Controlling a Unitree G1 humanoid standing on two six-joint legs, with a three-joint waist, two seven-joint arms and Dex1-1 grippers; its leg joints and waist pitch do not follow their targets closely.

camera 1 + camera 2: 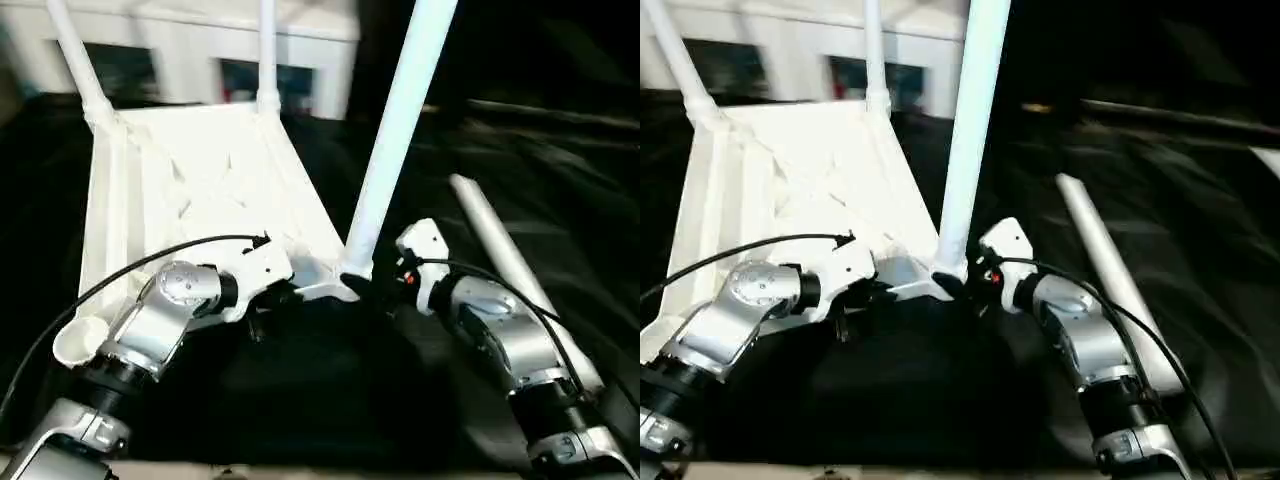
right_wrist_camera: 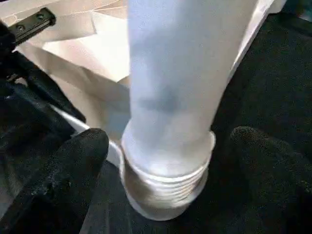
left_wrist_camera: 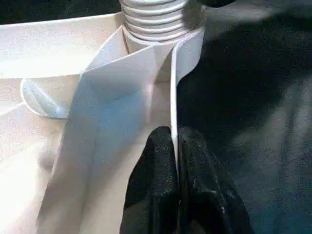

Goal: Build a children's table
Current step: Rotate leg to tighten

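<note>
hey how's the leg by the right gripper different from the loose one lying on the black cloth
The leg by the right gripper stands up, tilted, its threaded end in the tabletop's near corner socket; the loose leg lies flat on the cloth, apart from the tabletop. The standing leg sits between the right gripper's open fingers; nothing touches the loose one. The left gripper is shut on the tabletop's rim beside the standing leg, away from the loose leg. Both are white, long and round.

leg (image 2: pixel 170 97) between gripper (image 2: pixel 165 161) fingers (untouched)
</note>
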